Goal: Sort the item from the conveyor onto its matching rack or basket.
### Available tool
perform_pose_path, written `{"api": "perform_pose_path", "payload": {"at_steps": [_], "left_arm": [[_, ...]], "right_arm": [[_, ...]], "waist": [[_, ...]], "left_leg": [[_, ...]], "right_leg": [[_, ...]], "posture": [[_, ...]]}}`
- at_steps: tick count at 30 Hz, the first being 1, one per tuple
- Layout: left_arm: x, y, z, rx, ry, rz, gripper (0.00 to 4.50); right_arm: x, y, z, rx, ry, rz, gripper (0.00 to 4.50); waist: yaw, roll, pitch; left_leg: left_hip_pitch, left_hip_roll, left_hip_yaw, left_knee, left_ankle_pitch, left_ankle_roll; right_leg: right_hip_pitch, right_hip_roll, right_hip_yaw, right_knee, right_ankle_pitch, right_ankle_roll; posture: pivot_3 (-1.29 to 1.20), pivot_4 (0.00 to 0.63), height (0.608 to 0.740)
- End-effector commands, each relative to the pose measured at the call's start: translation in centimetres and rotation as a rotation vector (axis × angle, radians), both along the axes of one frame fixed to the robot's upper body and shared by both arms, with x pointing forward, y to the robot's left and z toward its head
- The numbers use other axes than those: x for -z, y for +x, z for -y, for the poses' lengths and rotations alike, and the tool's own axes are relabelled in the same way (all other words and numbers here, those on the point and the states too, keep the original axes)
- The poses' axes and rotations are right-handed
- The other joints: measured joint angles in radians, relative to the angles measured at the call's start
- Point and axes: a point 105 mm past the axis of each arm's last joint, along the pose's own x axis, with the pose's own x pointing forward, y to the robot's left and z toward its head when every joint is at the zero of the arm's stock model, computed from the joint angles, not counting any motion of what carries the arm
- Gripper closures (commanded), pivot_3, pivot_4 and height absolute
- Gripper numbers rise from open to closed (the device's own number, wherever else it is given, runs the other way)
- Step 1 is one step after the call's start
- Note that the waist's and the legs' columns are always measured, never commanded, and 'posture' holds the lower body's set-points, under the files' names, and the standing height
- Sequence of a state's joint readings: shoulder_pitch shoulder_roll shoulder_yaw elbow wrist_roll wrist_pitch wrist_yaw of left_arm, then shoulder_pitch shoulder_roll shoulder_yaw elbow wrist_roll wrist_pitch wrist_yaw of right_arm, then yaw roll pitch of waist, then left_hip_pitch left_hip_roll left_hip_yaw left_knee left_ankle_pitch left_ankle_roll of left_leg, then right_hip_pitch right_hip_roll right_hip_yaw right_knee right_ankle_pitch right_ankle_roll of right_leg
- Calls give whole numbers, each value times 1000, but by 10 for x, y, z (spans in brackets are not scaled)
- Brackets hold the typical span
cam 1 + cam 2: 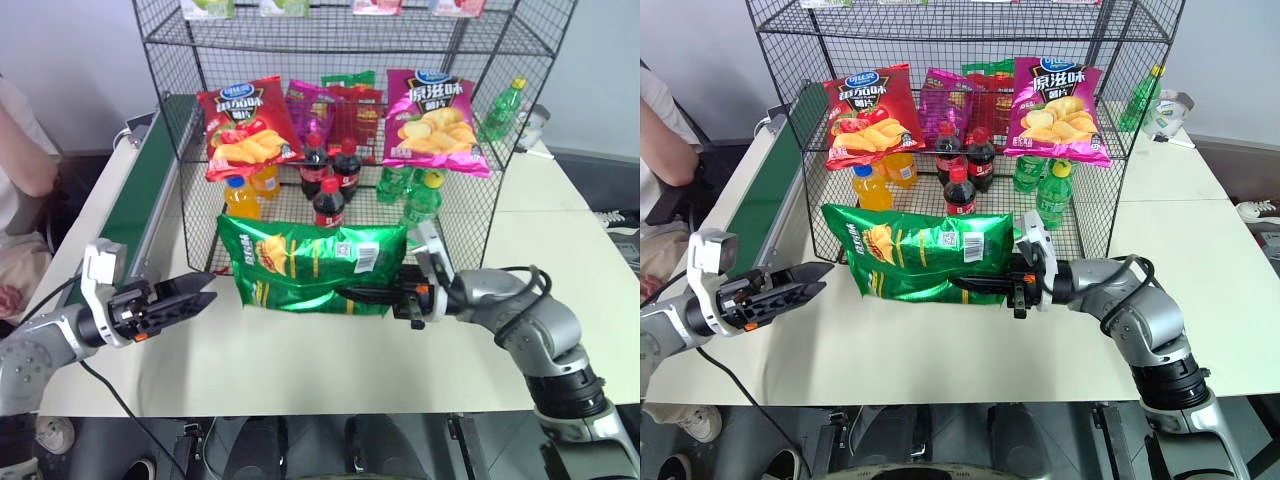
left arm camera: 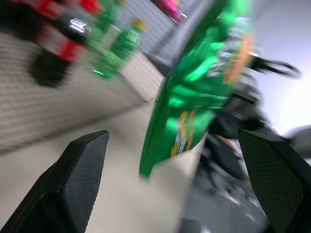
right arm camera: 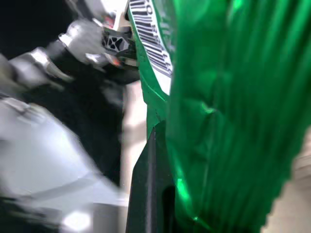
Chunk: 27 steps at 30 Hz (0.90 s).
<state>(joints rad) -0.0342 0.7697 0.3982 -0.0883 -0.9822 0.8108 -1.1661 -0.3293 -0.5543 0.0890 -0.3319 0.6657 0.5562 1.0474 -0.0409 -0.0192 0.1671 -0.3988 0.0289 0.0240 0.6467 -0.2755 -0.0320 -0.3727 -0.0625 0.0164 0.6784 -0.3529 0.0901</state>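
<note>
shelving first: the tall black wire-mesh rack (image 1: pixel 470 120) stands at the back of the pale table (image 1: pixel 300 370), holding a red crisp bag (image 1: pixel 245 125), a magenta crisp bag (image 1: pixel 432 122), cola bottles (image 1: pixel 330 170), orange drink bottles (image 1: pixel 243 192) and green bottles (image 1: pixel 420 198). along the table's left side runs the dark-green conveyor (image 1: pixel 140 205), and a person's arm (image 1: pixel 25 160) shows beyond it. in front of the rack, raised above the table, hangs the shiny green crisp bag (image 1: pixel 310 265), turned sideways. the right gripper (image 1: pixel 372 294) is clamped tight on the bag's lower right part, fingers lying level and pointing left. the left gripper (image 1: pixel 190 297) sits just left of the bag, its two fingers (image 2: pixel 85 165) spread wide and holding nothing, with the bag's edge between them but not touching in the left wrist view.
</note>
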Motion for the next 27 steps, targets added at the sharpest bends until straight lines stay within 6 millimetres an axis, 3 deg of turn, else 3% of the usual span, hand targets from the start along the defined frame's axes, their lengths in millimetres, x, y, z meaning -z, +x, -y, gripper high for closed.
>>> {"api": "perform_pose_path", "payload": {"at_steps": [1, 6, 12, 21, 27], "left_arm": [[-3, 10, -11, -100, 84, 130, 25], [1, 13, -3, -91, 114, 164, 25], [0, 17, 0, -87, 118, 184, 25], [-1, 16, 5, -79, 107, 199, 25], [-3, 13, 12, -76, 114, 219, 25]], "right_arm": [[-29, 3, -4, 77, 52, 328, 4500], [-68, 24, -4, 308, 59, 809, 4500], [-86, 36, 2, 458, 22, 1069, 4500], [-107, 66, 28, 671, -129, 1326, 4500], [-99, 100, 40, 779, -360, 1365, 4500]], "waist": [[-1, 0, 0], [-2, 0, 0], [-1, 0, 0], [-3, 0, 0], [-4, 0, 0]], "left_leg": [[0, 0, 0, 0, 0, 0], [-1, 0, 0, 1, 0, 0], [-1, -1, 0, 1, 0, -1], [0, -1, 0, 2, 1, -1], [0, -1, 1, 2, 1, -1]], "right_leg": [[0, 0, 0, 0, 0, 0], [0, 0, 0, 0, 0, 1], [0, 0, 0, 1, 1, 1], [0, 1, 0, 3, 0, 1], [0, 1, 1, 3, 1, 1]], "posture": [[0, 150, 739], [0, 150, 739], [0, 150, 739], [0, 150, 739], [0, 150, 739]]}}
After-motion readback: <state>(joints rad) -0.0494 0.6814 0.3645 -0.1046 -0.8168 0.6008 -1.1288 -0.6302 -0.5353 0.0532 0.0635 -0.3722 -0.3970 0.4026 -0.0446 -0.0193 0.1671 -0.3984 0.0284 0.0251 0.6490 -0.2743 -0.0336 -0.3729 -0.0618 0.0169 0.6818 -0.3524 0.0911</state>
